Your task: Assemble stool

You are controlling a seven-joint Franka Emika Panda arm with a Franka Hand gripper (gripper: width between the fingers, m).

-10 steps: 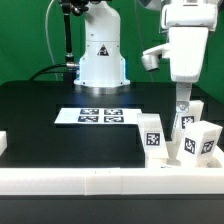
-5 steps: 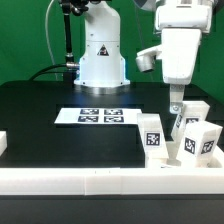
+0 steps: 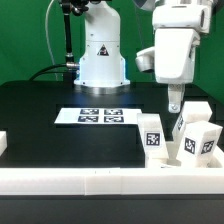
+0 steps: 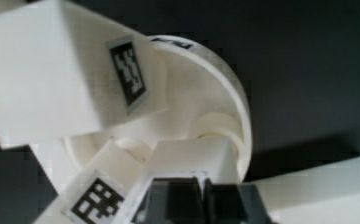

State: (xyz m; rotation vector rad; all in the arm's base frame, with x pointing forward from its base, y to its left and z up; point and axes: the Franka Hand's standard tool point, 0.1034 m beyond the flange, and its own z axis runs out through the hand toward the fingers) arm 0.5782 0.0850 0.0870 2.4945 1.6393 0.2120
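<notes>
Well, the stool is partly assembled here, at the near edge of the table (image 3: 40, 105) on the exterior view's right, just behind the border rail (image 3: 80, 181). From the wrist view the seat disc (image 4: 227, 90) shows as a thick, curved white rim. A tagged leg (image 4: 52, 75) overlaps it in front. A second tag (image 4: 97, 195) sits on another white piece just beside the fingers (image 4: 177, 205).

In the exterior view I count three blocky legs. The first leg (image 3: 152, 137) stands nearest the middle with its square tag facing us. The second leg (image 3: 200, 141) is further right, showing two tags. The third leg (image 3: 193, 114) is behind it, tilted, with one tag visible. The seat itself is hidden there.

The gripper (image 3: 175, 106) hangs just above that cluster, between the first and third legs. Its fingers are pressed together with nothing pinched between them.

As for writing, the wrist view shows small black print on the seat's rim, too blurry to read. The tags are plain black-and-white patterns. The marker board (image 3: 100, 116) lies flat mid-table with what look like four such tags. Behind it, the one robot base (image 3: 100, 68) carries a single black warning triangle (image 3: 100, 50). At the far left edge, one small white block (image 3: 3, 143) rests by the rail.
</notes>
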